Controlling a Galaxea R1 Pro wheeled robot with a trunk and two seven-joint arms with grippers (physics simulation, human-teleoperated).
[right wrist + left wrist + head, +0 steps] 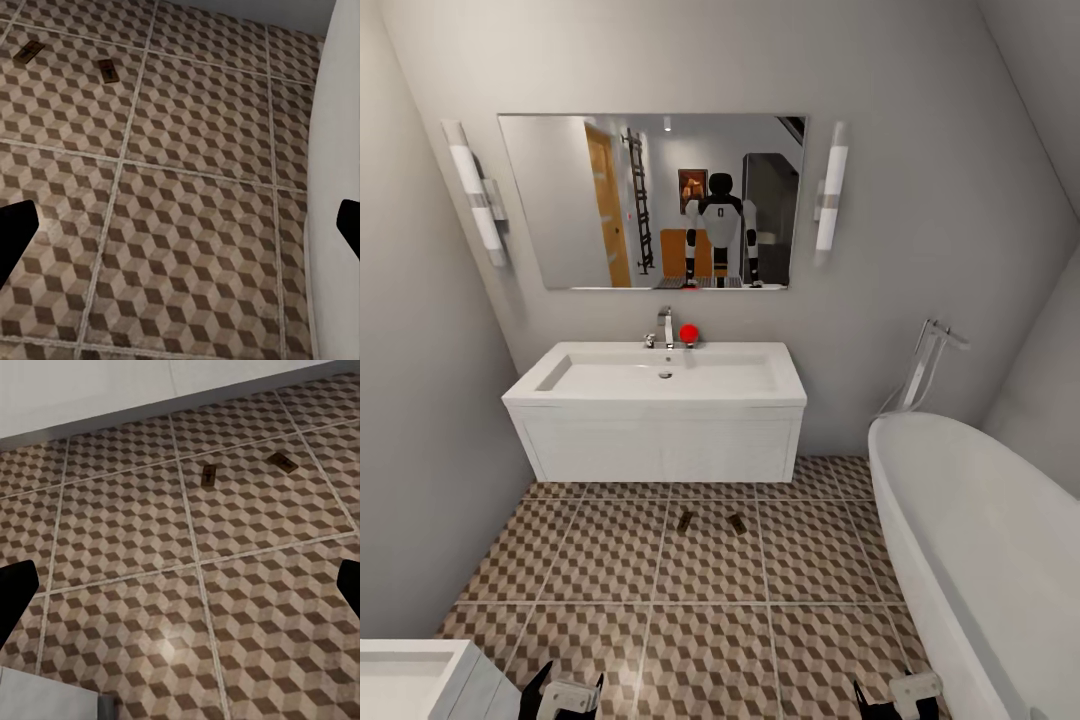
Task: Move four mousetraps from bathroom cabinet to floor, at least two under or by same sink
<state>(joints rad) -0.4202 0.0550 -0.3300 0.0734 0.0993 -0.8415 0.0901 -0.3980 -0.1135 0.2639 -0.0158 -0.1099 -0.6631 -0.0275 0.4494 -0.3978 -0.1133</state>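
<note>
Centrally, two mousetraps [710,521] flat on bathroom floor [610,560], at 6 o'clock below bathroom sink [660,378]; left gripper [563,697] and right gripper [900,700] spread wide, empty.

Two mousetraps [685,521] [737,522] lie on the bathroom floor [610,560]. One bathroom sink [660,375], one mirror [650,200], two wall lamps [478,195] [830,200], one bathtub [980,560].
</note>
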